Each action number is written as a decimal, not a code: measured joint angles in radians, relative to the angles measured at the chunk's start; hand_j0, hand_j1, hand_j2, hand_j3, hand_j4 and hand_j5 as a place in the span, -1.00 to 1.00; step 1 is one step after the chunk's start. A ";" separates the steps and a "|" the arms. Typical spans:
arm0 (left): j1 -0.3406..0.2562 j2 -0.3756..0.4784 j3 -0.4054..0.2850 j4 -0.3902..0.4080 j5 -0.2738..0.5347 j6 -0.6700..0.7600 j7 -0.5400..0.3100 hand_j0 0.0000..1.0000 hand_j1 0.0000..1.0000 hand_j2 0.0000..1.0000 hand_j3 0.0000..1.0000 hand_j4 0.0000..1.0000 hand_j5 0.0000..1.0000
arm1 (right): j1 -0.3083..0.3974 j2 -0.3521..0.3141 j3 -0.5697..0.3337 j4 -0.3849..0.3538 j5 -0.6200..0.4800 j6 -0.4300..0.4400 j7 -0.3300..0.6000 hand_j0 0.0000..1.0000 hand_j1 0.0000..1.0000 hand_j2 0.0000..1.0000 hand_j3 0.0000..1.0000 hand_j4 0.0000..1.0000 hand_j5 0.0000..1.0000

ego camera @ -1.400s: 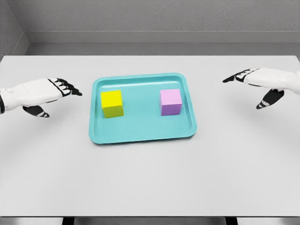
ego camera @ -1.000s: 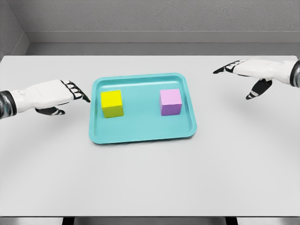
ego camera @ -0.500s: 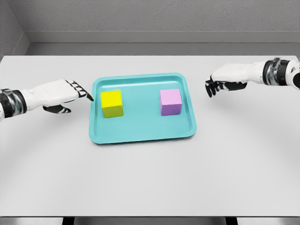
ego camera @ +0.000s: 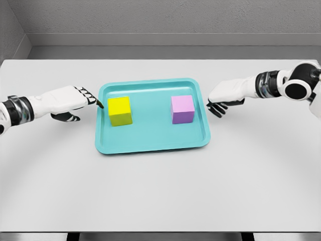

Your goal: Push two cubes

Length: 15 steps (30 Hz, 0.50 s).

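A yellow cube sits in the left half of a teal tray, and a pink cube sits in the right half. My left hand reaches over the tray's left rim, fingers extended, with the fingertips just short of the yellow cube's left face. Just outside the tray's right rim, my right hand holds its fingers pointing down and relaxed, a short gap away from the pink cube. Neither hand holds anything.
The tray lies in the middle of a white table. A grey wall runs along the table's far edge.
Both hands have moved inward toward the tray. The left fingertips now reach over the left rim near the yellow cube; the right hand has come down beside the right rim. The cubes have not moved.
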 measured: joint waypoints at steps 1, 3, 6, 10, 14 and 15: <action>0.000 -0.003 0.000 0.002 -0.001 0.000 0.000 0.57 0.57 0.57 0.57 0.57 0.57 | 0.000 0.005 0.003 0.002 0.002 0.000 0.000 -0.71 -0.71 -0.71 -0.71 -0.71 -0.71; -0.002 -0.006 0.000 0.004 -0.002 0.000 0.000 0.57 0.57 0.57 0.57 0.57 0.57 | -0.012 0.014 0.013 0.009 0.004 0.000 0.000 -0.70 -0.70 -0.70 -0.70 -0.70 -0.70; -0.002 -0.009 0.000 0.005 -0.003 0.000 0.000 0.57 0.57 0.57 0.57 0.57 0.57 | -0.018 0.030 0.026 0.017 0.006 0.003 0.000 -0.70 -0.70 -0.70 -0.70 -0.70 -0.70; -0.002 -0.012 0.000 0.005 -0.003 0.000 0.000 0.57 0.57 0.57 0.57 0.57 0.57 | -0.025 0.054 0.033 0.037 0.006 0.005 0.000 -0.70 -0.70 -0.70 -0.70 -0.70 -0.70; -0.002 -0.011 -0.003 0.006 -0.003 0.000 0.000 0.57 0.57 0.57 0.57 0.57 0.57 | -0.028 0.077 0.042 0.074 0.006 0.005 0.000 -0.70 -0.70 -0.70 -0.70 -0.70 -0.70; 0.000 -0.011 -0.004 0.006 -0.004 0.000 0.000 0.57 0.57 0.57 0.57 0.57 0.57 | -0.028 0.081 0.044 0.081 0.007 0.005 0.000 -0.70 -0.70 -0.70 -0.70 -0.70 -0.70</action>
